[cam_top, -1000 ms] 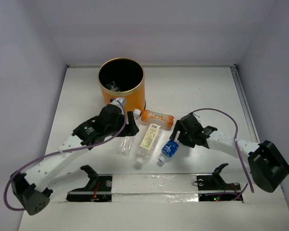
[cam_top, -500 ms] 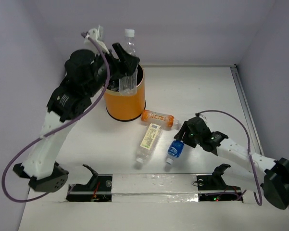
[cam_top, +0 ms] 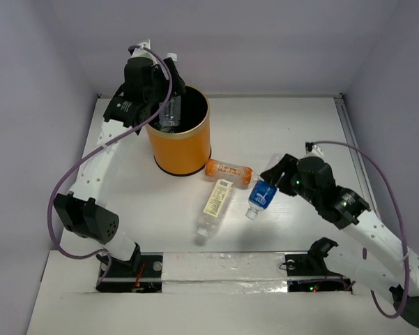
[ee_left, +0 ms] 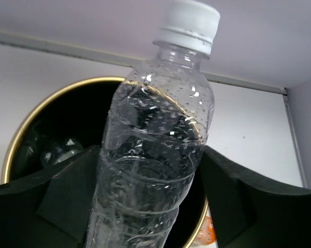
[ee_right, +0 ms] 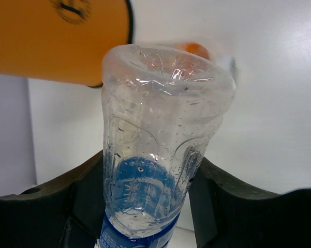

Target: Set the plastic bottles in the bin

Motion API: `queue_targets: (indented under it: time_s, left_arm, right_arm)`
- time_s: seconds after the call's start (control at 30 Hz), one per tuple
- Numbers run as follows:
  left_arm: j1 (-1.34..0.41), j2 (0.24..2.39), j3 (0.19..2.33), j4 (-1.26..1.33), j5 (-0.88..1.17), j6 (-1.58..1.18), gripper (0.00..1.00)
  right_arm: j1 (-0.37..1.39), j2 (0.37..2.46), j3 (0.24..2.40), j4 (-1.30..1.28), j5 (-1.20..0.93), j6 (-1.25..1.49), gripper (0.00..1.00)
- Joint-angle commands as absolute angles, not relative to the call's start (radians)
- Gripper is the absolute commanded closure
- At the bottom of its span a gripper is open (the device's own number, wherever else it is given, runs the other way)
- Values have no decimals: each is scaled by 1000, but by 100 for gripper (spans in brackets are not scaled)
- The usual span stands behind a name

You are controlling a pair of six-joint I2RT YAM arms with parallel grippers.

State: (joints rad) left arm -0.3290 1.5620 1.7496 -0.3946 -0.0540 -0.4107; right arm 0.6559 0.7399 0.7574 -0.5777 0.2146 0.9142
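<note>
- Top external view: a clear plastic bottle with a pale yellow label point(cam_top: 215, 202) lies on the white table point(cam_top: 300, 132), nearer than the orange cylindrical bin point(cam_top: 183, 150).
- Nearer than the bin and to its right, the right gripper point(cam_top: 270, 183) clamps a clear blue-labelled bottle point(cam_top: 261, 197).
- A small orange bottle point(cam_top: 229, 170) lies just beside the bin's base.
- Over the bin's black mouth, the left gripper point(cam_top: 166, 106) holds a clear unlabelled bottle point(ee_left: 155, 155) between both pads.
</note>
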Motion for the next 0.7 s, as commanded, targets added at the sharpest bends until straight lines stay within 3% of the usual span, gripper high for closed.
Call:
queue_targets:
  time_s: [0.0, 0.1, 0.3, 0.67]
  left_arm:
    - [-327, 1497, 1767, -271, -23, -394, 22]
    - [-327, 1447, 1767, -293, -5, -390, 16]
    - [-327, 1248, 1632, -345, 47, -379, 15]
    - [-377, 778, 1004, -469, 252, -521, 35]
  right_arm:
    - [658, 863, 966, -546, 255, 804, 54]
    - [658, 974, 1171, -523, 267, 735, 54]
    - [658, 1279, 1566, -446, 264, 643, 54]
    - [680, 1796, 2153, -361, 294, 569, 53]
